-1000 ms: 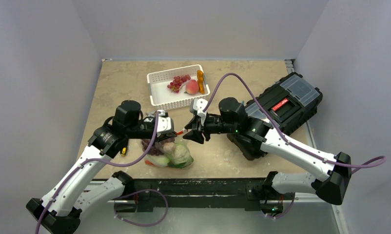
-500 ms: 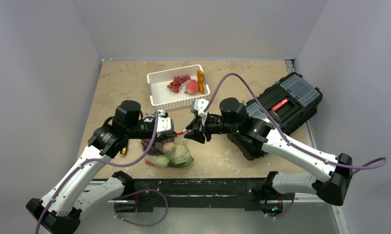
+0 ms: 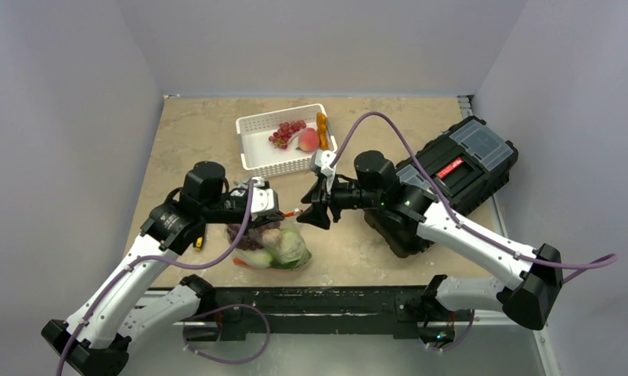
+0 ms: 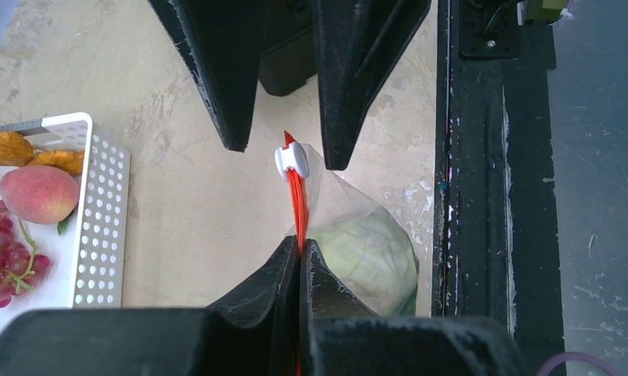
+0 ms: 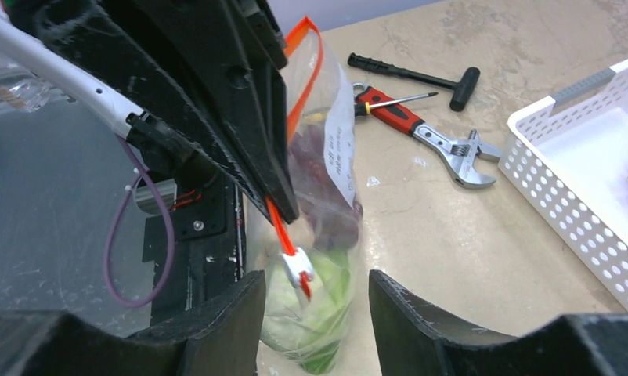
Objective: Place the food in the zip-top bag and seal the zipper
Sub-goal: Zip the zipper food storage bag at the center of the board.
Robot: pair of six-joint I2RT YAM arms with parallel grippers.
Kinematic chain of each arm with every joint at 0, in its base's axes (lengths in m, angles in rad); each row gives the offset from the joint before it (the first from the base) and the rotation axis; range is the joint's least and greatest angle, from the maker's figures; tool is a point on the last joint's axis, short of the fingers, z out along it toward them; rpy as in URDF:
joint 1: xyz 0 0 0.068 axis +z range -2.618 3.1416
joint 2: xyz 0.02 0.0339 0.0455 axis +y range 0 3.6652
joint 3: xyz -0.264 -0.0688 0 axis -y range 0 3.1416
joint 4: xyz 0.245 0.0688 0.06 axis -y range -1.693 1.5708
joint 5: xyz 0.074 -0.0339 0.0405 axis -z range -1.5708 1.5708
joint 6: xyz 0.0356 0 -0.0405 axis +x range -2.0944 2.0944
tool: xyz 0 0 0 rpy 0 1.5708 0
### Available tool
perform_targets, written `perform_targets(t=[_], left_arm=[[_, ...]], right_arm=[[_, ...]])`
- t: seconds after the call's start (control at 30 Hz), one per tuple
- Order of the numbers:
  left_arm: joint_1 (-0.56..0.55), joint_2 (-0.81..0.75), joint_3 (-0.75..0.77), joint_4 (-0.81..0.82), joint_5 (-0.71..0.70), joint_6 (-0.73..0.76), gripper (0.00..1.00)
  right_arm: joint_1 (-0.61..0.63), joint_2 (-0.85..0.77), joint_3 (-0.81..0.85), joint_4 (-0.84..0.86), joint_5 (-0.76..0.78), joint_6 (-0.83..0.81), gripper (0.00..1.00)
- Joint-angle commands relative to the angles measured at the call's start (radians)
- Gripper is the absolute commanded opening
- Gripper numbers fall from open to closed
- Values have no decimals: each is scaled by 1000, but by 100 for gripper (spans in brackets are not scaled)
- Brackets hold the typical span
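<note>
I count two arms at work over one desk (image 3: 209, 125). The left fingers (image 4: 283, 274) are pinched tight on the zipper (image 4: 297, 205), partway along the single red-orange strip, and the one zip-top bag (image 5: 336, 149) hangs from that hold near the front edge of the desk. The right fingers (image 4: 231, 94) stand apart, one on each side of the small white tab (image 4: 291, 159) at the strip's end, with a gap on both sides and nothing held.

Inside the bag I can pick out two pieces for certain: one light green cabbage (image 4: 366, 251) and one bunch of dark purple grapes (image 5: 326, 215). The rest I can't count through the crinkled plastic.

Three pieces lie in the one white basket (image 3: 262, 163): one bunch of red grapes (image 3: 286, 133), one peach (image 3: 308, 140) and one lumpy golden-brown piece at its right rim.

Three tools lie on the desk beyond the bag: one black hammer, one yellow-and-black-handled screwdriver (image 5: 389, 108) and one wrench (image 5: 456, 157). One black toolbox (image 3: 463, 164) sits to the right.
</note>
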Motion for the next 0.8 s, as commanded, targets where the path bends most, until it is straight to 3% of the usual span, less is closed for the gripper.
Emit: perform_targets(t=[0.0,0.13,0.27,0.77], left_arm=[[-6,-21,6,50,47,8,0],[-5,-19,5,47,48,8,0],[-6,-19,5,47,50,9,0],[-5,-18,5,48,59,9,0]], right_arm=[[-33,-4,-11,65,-76,28,52],[-34,10,-7,71,-149,28,50],[-34,23,0,83,-199,28,43],[-34,23,10,91,-189,8,21]])
